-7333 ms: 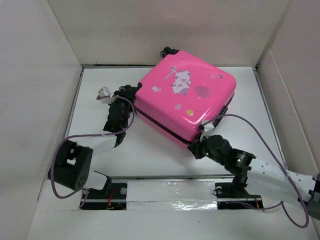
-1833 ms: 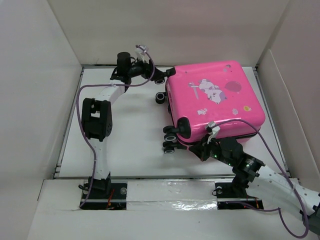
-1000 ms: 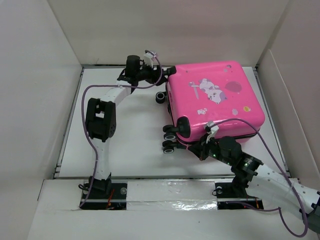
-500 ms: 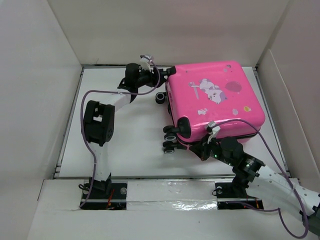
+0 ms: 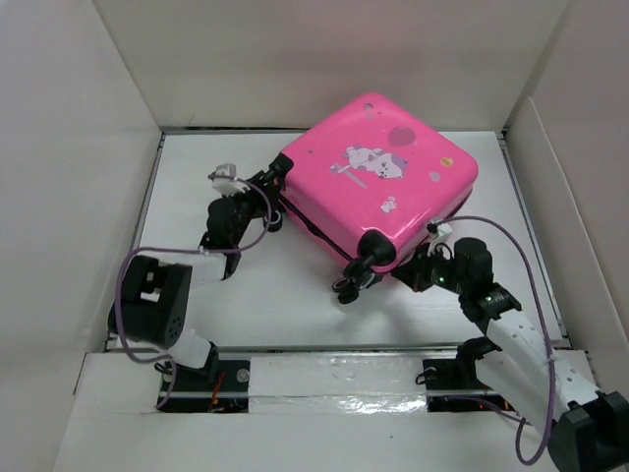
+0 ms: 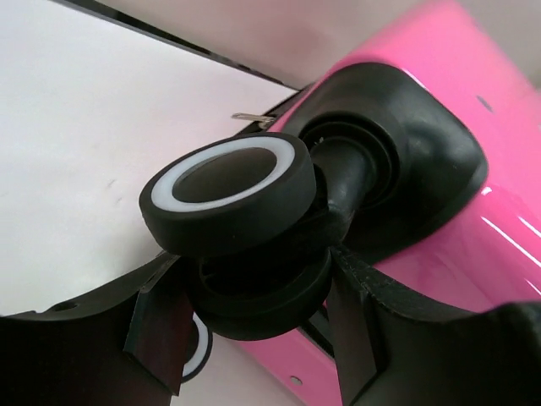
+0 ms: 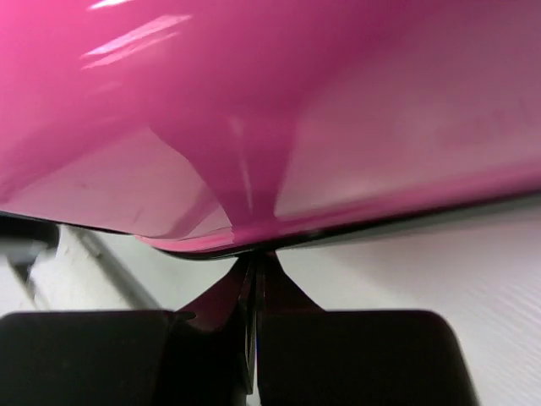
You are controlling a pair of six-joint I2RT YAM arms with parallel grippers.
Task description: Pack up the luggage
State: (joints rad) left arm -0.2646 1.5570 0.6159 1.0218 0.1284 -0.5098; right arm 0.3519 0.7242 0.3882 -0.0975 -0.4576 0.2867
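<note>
The luggage (image 5: 383, 187) is a bright pink hard-shell suitcase with cartoon stickers. It lies shut and turned diagonally on the white table (image 5: 265, 295). My left gripper (image 5: 270, 197) is at its left corner. In the left wrist view the left gripper (image 6: 258, 288) is shut around a black caster wheel (image 6: 228, 190) with a white ring, under the pink shell (image 6: 499, 169). My right gripper (image 5: 418, 267) is at the near right edge. In the right wrist view the right gripper (image 7: 256, 262) is pressed shut, its tips touching the black seam under the pink shell (image 7: 296, 101). Another wheel pair (image 5: 349, 283) sticks out at the near corner.
White walls box in the table: a left wall (image 5: 79, 147), a back wall (image 5: 324, 59) and a right panel (image 5: 580, 197). The suitcase's far corner is close to the back wall. Purple cables loop off both arms.
The suitcase has turned counter-clockwise and shifted left, so its wheel side now faces front-left. My left gripper came forward from the far back edge, and my right gripper moved right along the near edge.
</note>
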